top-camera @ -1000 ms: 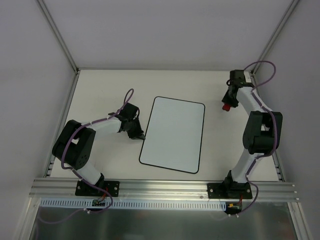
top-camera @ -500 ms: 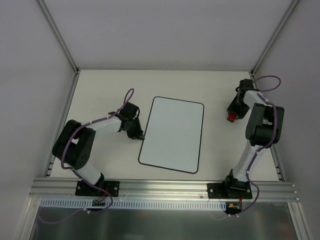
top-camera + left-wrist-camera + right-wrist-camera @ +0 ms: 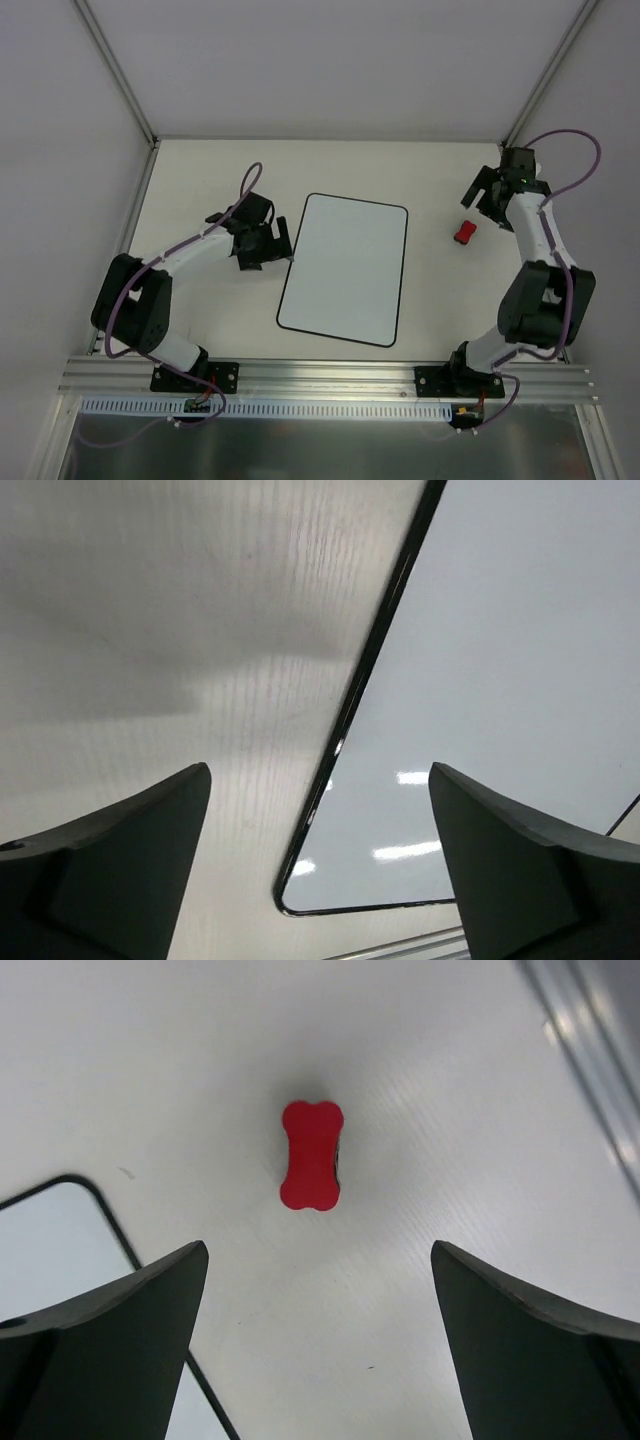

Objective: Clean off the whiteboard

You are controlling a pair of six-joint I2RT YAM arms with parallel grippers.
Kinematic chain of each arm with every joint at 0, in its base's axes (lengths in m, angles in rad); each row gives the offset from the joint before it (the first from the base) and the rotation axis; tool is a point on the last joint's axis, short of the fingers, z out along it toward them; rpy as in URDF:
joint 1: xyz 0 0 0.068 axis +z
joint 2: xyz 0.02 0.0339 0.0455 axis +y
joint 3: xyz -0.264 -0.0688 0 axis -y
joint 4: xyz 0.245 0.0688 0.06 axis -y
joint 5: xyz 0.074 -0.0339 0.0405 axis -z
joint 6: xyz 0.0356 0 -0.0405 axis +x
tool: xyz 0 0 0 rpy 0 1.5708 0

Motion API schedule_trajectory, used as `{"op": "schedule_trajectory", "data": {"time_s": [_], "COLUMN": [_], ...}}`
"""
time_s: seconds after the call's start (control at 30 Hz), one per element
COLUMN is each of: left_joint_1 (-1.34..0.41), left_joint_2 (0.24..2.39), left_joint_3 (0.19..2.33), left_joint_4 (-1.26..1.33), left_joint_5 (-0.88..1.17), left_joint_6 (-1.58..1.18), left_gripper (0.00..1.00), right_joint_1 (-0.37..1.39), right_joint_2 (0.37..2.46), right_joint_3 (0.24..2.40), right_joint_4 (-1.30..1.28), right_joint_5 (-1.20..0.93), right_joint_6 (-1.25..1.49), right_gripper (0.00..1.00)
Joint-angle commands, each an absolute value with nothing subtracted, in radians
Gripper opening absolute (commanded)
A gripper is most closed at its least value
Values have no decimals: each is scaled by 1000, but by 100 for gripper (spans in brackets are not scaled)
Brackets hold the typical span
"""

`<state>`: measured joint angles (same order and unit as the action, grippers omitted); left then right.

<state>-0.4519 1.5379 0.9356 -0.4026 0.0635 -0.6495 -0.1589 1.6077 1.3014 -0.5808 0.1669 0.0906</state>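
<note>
The whiteboard (image 3: 343,270) lies flat mid-table, white with a thin black border, and I see no marks on it. Its left edge and near corner show in the left wrist view (image 3: 500,680); one corner shows in the right wrist view (image 3: 50,1250). My left gripper (image 3: 281,243) hovers open over the board's left edge (image 3: 318,770), holding nothing. A small red bone-shaped eraser (image 3: 465,233) lies on the table right of the board. My right gripper (image 3: 484,198) is open just beyond it, apart from it, with the eraser (image 3: 312,1155) ahead of its fingertips (image 3: 318,1245).
An aluminium rail (image 3: 330,375) runs along the near edge, where both arm bases are bolted. White walls and metal posts (image 3: 120,75) enclose the table on three sides. The table's right edge strip (image 3: 590,1060) runs close to the eraser.
Both grippers have opened. The right one let go of the red eraser, which now lies on the table, and drew back to the far right. The left gripper shifted slightly at the board's edge.
</note>
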Motion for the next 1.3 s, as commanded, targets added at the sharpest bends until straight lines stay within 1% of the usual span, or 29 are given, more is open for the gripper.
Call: {"op": "schedule_trajectory", "data": {"time_s": [0.0,0.13,0.23,0.27,0.43,0.5,0.63,0.83,1.1,1.27], "left_joint_1": [-433,-400,-388,-387,-385,-384,-384,-384,-385,-383], "left_joint_2": [1393,1208,1094,1066,941,914,852,802,796,802], "left_joint_3": [1047,1127,1213,1236,1394,1436,1532,1588,1598,1615], "left_joint_4": [-489,-541,-571,-575,-588,-588,-589,-589,-588,-588], "left_joint_5": [-46,-124,-187,-237,-356,-420,-495,-538,-492,-508], "left_joint_6": [-566,-460,-367,-342,-168,-123,-25,29,3,3], "left_gripper": [98,99,99,99,99,99,99,99,99,99], "right_joint_1": [-167,-167,-167,-167,-158,-123,-78,-48,-38,-28], "right_joint_2": [1398,1156,1047,985,827,781,732,707,707,704], "right_joint_3": [1318,1347,1362,1374,1411,1445,1505,1546,1526,1546], "right_joint_4": [-626,-667,-669,-672,-673,-673,-673,-660,-634,-632], "right_joint_5": [153,147,129,121,109,127,143,160,141,167], "right_joint_6": [5,-70,-113,-121,-156,-181,-231,-273,-270,-298], "right_gripper": [99,99,99,99,99,99,99,99,99,99]}}
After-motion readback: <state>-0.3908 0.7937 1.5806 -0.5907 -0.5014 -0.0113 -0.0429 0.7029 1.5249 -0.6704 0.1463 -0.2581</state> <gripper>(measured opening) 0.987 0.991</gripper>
